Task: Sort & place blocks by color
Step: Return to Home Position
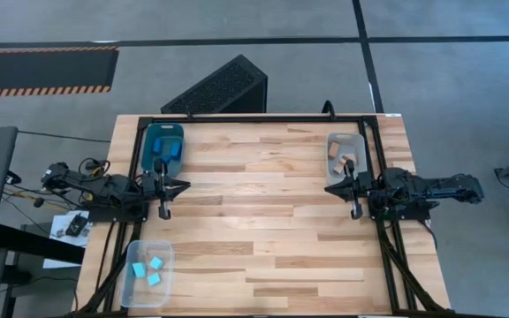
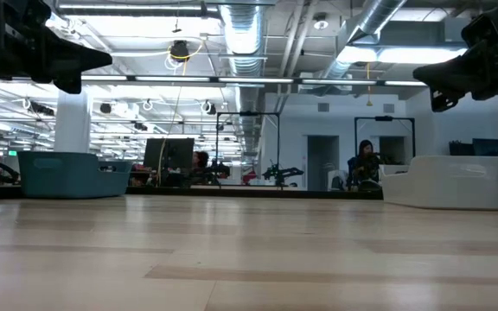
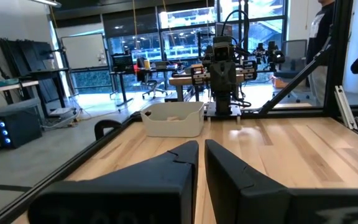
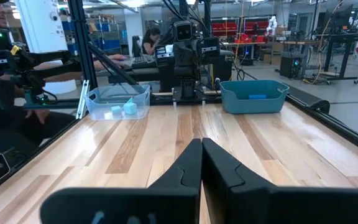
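I log left hand [image 3: 201, 150] and right hand [image 4: 201, 148] at opposite bench [image 1: 263, 221] edges, fingers together, empty, cyan blocks [image 1: 154, 268] in clear bin [image 1: 140, 297], tan blocks [image 1: 343, 162] in grey bin [image 1: 345, 136], blue blocks [image 1: 170, 152] in teal bin [image 1: 163, 126]

This was a large open-plan robotics lab. Above the pale wooden plank counter [image 1: 263, 221] hung exposed silver ceiling ducts [image 2: 236, 30] and strip lights. Beyond the counter stood desks with dark monitors [image 2: 167, 154] and a seated person [image 2: 366, 160]. Around the counter lay a grey concrete floor [image 1: 237, 22] bearing a black hazard-striped mat [image 1: 42, 69].
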